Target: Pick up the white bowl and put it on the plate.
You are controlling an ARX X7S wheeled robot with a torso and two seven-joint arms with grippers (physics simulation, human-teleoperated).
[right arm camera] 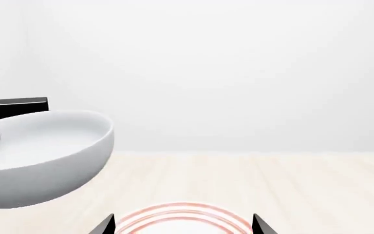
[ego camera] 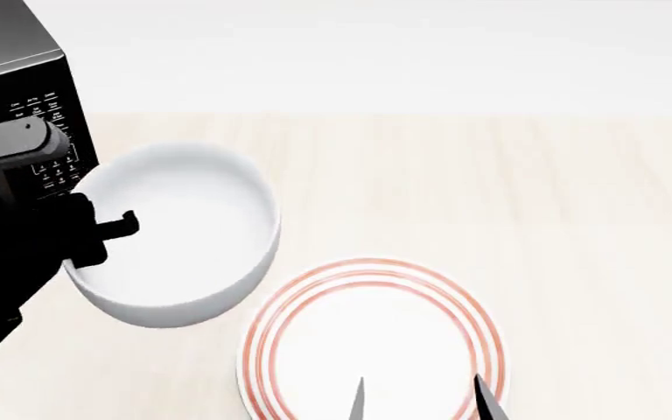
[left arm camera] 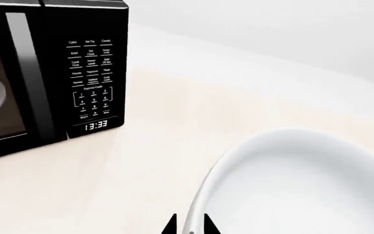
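Gripping the white bowl (ego camera: 178, 232) rim, left jaws, lifted beside plate (ego camera: 371, 337), right jaws spread.

I see the white bowl (ego camera: 178, 232), deep, glossy and plain, raised off the table and tilted, up and left of the plate (ego camera: 371, 337). The plate lies flat on the table, white with thin red rings.

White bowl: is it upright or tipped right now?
Tipped. In the right wrist view the white bowl hangs above the table with its rim slanted, gripped at one edge by the left end effector.
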